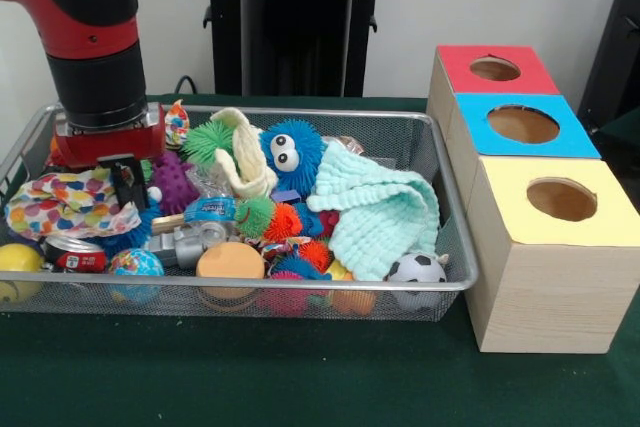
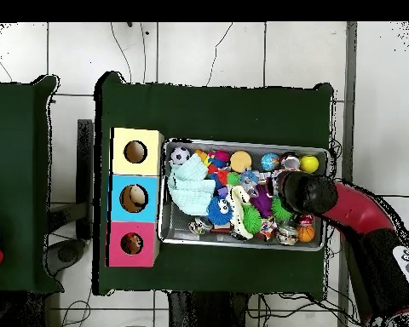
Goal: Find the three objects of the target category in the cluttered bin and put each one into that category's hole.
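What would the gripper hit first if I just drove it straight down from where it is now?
Most likely the blue spiky ball under the polka-dot cloth: the gripper points down at that cloth's edge at the bin's end farthest from the boxes. Depth is unclear, so the purple spiky ball beside it could be touched instead.

The arm (image 1: 85,37) comes down over the bin's (image 1: 455,282) left end, its hand (image 1: 128,185) touching the dotted cloth (image 1: 65,205). The mint cloth (image 1: 380,212) lies at the right, the cream cloth (image 1: 245,157) beside a blue furry toy (image 1: 292,152). The yellow box (image 1: 550,257) stands just right of the bin on the desk (image 1: 250,377).
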Action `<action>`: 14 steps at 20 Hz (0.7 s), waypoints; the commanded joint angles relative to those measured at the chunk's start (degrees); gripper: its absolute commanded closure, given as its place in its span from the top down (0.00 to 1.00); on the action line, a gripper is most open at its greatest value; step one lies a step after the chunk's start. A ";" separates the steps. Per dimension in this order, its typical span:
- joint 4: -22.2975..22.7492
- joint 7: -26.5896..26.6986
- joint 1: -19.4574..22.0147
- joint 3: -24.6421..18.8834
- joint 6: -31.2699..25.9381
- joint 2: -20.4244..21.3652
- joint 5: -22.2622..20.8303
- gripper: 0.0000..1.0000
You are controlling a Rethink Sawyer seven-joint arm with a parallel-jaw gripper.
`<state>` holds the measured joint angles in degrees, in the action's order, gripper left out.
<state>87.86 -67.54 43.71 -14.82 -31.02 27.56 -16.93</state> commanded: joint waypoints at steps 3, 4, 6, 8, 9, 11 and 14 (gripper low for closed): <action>5.30 -9.29 0.25 -1.05 -0.97 -0.33 2.98 0.00; 5.53 -9.78 -0.16 -0.88 -1.59 0.19 3.38 0.00; 5.92 -10.96 -1.10 -0.46 -2.44 1.06 4.28 0.00; 6.22 -12.08 -2.16 -0.01 -2.98 1.71 5.21 0.00; 6.39 -12.60 -2.67 0.22 -3.20 1.96 5.74 0.00; 6.83 -13.39 -3.57 0.59 -3.59 2.44 6.88 0.00; 7.40 -14.23 -4.77 0.96 -4.17 3.00 8.79 0.00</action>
<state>90.32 -67.59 41.49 -13.59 -31.02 29.66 -12.23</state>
